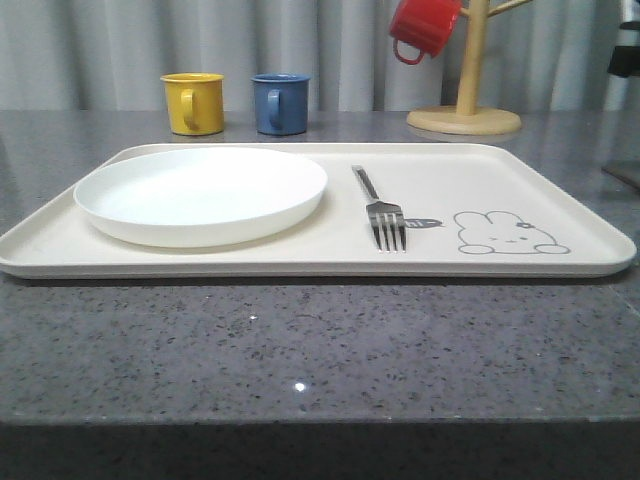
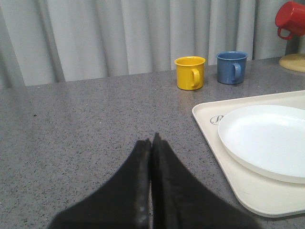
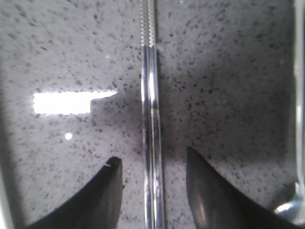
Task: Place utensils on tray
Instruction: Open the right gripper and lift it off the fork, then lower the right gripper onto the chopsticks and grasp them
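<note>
From the right wrist camera I saw the chopsticks [image 3: 152, 119] running out of frame at both ends, so I couldn't tell their length, and the whole picture was soft. A bright metal curve at the corner [image 3: 291, 206] was cut off; I couldn't name it. In the left wrist view the tray [image 2: 209, 125] and plate [image 2: 267, 138] ran off the edge, the tray's lettering half hidden under the plate. In front, the red mug [image 1: 422, 27] was clipped at the top.
</note>
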{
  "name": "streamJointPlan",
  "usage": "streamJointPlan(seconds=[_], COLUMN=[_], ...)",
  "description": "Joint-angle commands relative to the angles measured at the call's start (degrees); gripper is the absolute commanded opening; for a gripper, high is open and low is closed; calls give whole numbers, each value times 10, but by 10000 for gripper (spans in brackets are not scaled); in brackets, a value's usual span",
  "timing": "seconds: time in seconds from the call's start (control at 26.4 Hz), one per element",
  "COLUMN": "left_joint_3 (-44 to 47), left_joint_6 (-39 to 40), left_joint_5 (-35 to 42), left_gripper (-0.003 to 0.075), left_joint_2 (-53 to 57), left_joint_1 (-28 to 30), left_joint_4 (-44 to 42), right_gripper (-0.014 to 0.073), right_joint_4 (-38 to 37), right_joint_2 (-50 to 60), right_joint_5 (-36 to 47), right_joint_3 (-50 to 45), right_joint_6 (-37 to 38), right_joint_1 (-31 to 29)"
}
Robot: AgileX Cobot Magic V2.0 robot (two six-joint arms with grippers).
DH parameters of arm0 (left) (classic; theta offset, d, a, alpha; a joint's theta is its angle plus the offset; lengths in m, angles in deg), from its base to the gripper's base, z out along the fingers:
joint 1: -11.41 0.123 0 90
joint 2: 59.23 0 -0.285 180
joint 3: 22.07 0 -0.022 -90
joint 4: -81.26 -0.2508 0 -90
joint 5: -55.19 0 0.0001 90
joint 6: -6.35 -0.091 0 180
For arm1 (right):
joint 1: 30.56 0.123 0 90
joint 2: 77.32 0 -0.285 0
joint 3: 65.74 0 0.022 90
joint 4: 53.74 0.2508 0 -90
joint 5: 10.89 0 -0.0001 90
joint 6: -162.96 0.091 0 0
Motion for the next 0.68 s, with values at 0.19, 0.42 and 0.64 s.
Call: streamJointPlan(seconds=[0.19, 0.42, 0.64], left_joint_3=[-16, -16, -16], left_joint_6=[5, 5, 5], left_joint_5=[49, 49, 49], left_gripper=[-19, -19, -19], left_joint_2=[-6, -6, -6], left_joint_1=[1, 1, 1], left_joint_4=[6, 6, 6], right_gripper=[352, 352, 352], right_joint_4=[7, 2, -3], right_joint_2=[18, 15, 6], right_joint_5=[22, 31, 35], right_joint_3=[6, 6, 6], right_joint_6=[-9, -9, -9], right_joint_1=[-3, 5, 23])
